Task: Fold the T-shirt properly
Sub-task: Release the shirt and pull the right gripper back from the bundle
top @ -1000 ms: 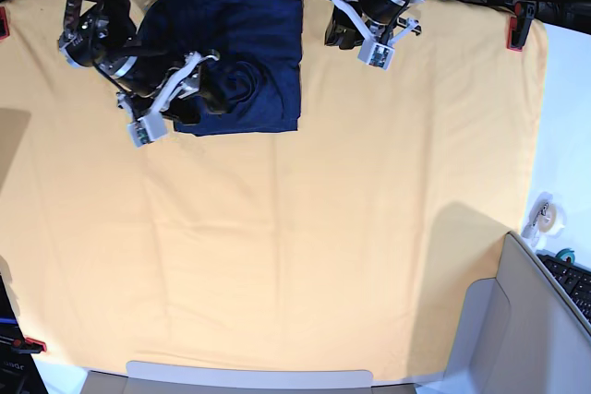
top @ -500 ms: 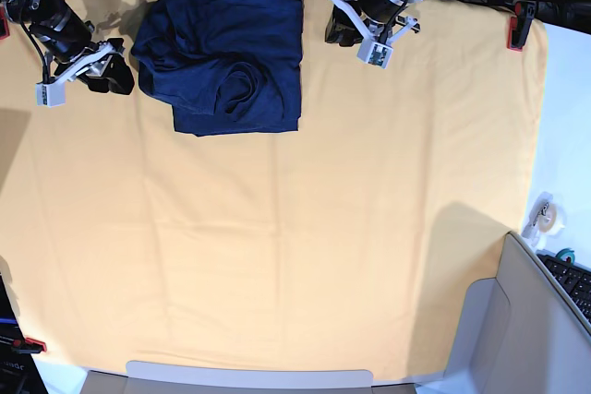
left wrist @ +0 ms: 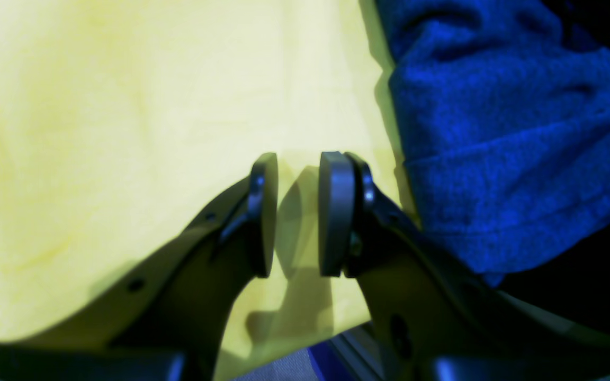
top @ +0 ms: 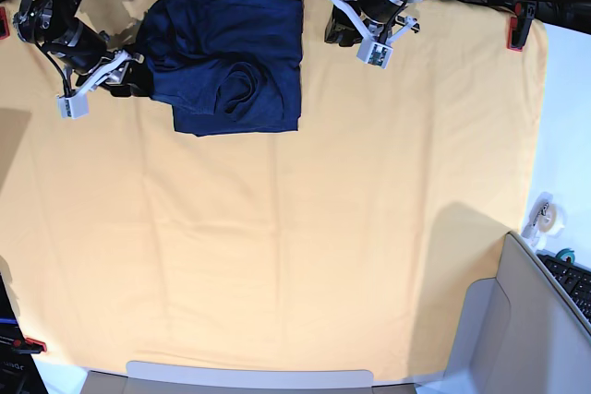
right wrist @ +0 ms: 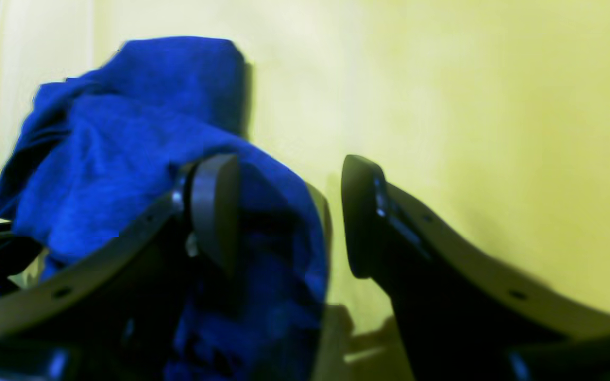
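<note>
Two-sided flanking of the bunched dark navy knit T-shirt (top: 231, 53) on the yellow-orange table cloth (top: 295, 228); holding left gripper (left wrist: 294, 211) fingers parted and right gripper (right wrist: 289, 211) fingers shut, gripping nothing.

The T-shirt (top: 231, 57), a plain dark navy knit, is lying folded into a rough rectangle at about the 11 o'clock part of the base view, near the far edge. Its right edge is running straight, while its left side is bulging out in a rounded, rumpled lobe. A curled fold is sitting near its middle, toward 6 o'clock. Its fabric is showing soft creases.
</note>
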Controlling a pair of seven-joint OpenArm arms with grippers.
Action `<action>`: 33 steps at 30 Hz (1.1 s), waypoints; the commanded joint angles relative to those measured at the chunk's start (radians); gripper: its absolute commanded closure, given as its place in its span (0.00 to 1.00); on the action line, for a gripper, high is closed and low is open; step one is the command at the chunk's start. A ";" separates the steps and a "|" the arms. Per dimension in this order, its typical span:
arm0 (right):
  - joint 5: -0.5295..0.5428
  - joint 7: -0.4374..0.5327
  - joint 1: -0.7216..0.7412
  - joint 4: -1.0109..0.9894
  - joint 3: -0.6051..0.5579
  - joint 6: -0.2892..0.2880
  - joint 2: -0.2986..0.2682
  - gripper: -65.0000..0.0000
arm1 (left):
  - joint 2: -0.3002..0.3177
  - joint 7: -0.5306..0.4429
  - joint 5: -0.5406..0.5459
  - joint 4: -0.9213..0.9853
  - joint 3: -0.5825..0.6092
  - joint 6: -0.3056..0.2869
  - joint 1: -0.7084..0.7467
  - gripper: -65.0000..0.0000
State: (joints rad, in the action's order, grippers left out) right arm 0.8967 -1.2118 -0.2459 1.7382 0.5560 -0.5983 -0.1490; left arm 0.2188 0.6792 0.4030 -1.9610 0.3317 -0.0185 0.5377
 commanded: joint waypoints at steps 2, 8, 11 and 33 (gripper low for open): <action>0.023 0.016 0.010 0.016 -0.029 -0.021 -0.014 0.52 | 0.001 -0.013 0.001 -0.011 0.000 -0.004 0.003 0.79; -0.006 0.016 0.026 0.019 -0.103 -0.021 -0.014 0.94 | 0.001 -0.013 0.001 -0.011 0.000 -0.004 0.003 0.79; -0.031 0.016 0.020 0.049 -0.115 -0.021 -0.013 1.00 | 0.001 -0.013 0.001 -0.011 0.000 -0.004 0.003 0.79; 0.025 0.014 -0.109 0.302 -0.169 -0.013 -0.013 1.00 | 0.001 -0.013 0.001 -0.011 -0.003 -0.004 -0.009 0.79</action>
State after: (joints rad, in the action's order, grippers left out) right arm 0.8959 -1.2148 -0.3576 2.0224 0.3885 -0.6064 -0.1593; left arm 0.2184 0.6827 0.4026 -1.9579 0.3309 -0.0185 0.5243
